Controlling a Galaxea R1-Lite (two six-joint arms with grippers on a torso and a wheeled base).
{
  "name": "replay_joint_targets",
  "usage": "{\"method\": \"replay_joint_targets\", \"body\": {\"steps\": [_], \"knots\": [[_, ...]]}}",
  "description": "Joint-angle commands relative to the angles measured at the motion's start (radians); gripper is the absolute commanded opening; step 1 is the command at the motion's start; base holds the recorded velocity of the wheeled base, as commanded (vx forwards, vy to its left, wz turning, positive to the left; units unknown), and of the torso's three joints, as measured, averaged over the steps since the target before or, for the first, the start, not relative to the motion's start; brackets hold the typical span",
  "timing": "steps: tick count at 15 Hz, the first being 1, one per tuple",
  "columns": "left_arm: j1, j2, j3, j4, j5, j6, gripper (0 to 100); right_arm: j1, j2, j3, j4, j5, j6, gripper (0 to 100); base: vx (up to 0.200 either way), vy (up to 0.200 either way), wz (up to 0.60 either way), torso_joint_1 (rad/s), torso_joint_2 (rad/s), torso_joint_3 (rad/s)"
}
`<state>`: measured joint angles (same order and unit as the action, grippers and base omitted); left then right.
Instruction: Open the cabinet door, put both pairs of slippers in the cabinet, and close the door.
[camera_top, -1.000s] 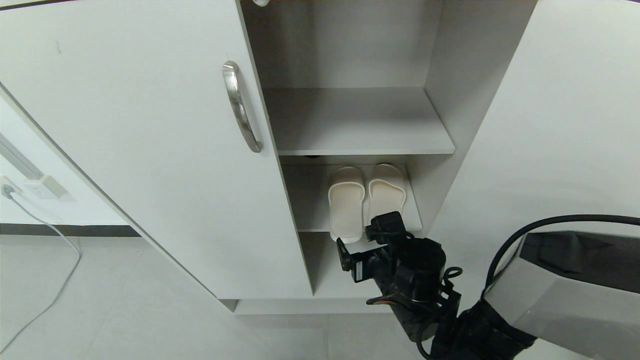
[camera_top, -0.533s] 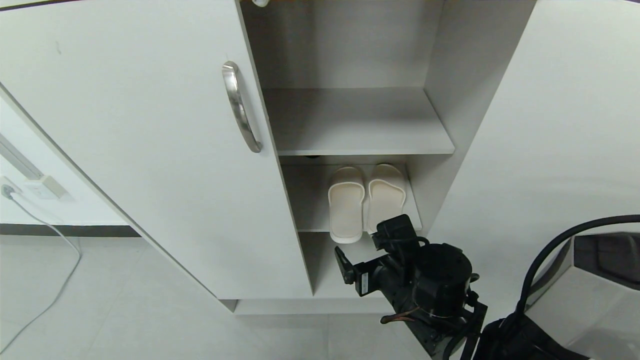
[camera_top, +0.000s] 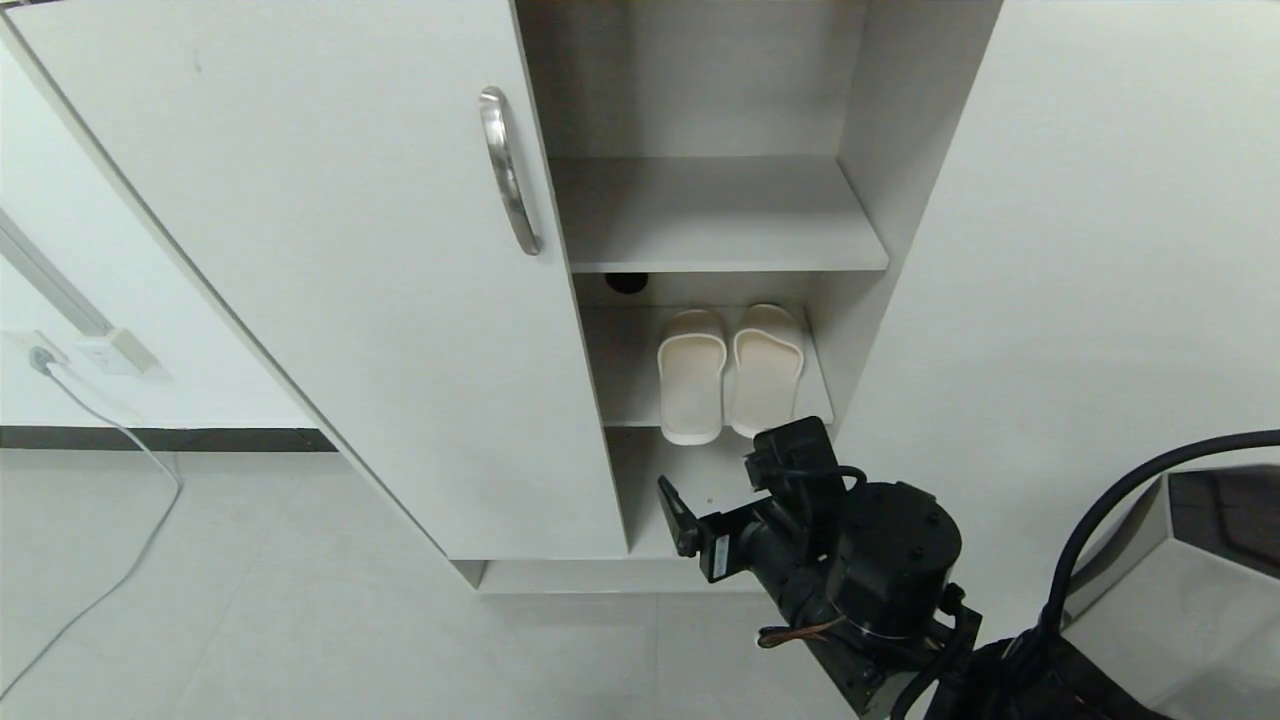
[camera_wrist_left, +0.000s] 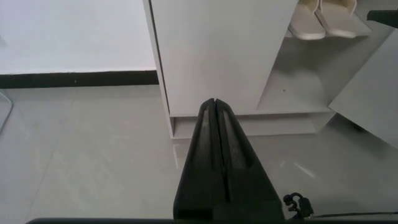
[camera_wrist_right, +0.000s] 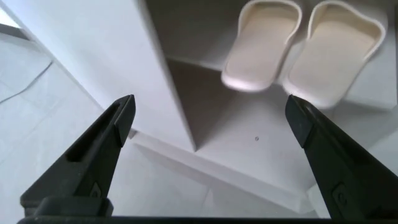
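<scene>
- A pair of cream slippers (camera_top: 730, 372) lies side by side on the middle shelf (camera_top: 625, 385) of the cabinet, toes to the back, heels at the front edge and the left heel slightly over it
- The cabinet's left door (camera_top: 300, 250), with a curved metal handle (camera_top: 508, 170), is shut; the right door (camera_top: 1100, 250) stands swung open towards the robot
- The top shelf (camera_top: 715, 215) and the bottom shelf (camera_top: 665, 485) are bare where they can be seen
- The right jaws are spread wide and hold nothing; they hang just in front of the bottom shelf, below the slippers' heels and not touching them
- The left jaws are pressed together and empty, low over the grey floor (camera_wrist_left: 93, 162) in front of the shut door
- Judged step: the right arm (camera_top: 880, 560) is backing out after setting this pair down; it should draw straight back with the jaws kept spread so neither tip hooks the overhanging heel, and stay off the open door
- A second pair likely remains to be fetched before the door is closed
- Against one second ago, the jaws have come away from the right slipper's heel and sit higher; the slippers have stayed put; the whole view has shifted, so the camera has moved
</scene>
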<state>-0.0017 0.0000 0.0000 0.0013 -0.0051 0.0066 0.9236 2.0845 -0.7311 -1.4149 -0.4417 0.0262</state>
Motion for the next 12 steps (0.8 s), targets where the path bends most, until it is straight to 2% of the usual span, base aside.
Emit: {"method": "replay_joint_targets", "body": {"steps": [1,12], "knots": [[0.000,0.002,0.000,0.000,0.001,0.001,0,0.001,0.000,0.001,-0.001,0.000,0.000,100,0.000,0.000,0.00,0.000,0.00,0.000],[0.000,0.002,0.000,0.000,-0.001,0.001,0,0.001,-0.001,0.013,-0.004,0.000,-0.002,100,0.000,0.000,0.00,0.000,0.00,0.000]]}}
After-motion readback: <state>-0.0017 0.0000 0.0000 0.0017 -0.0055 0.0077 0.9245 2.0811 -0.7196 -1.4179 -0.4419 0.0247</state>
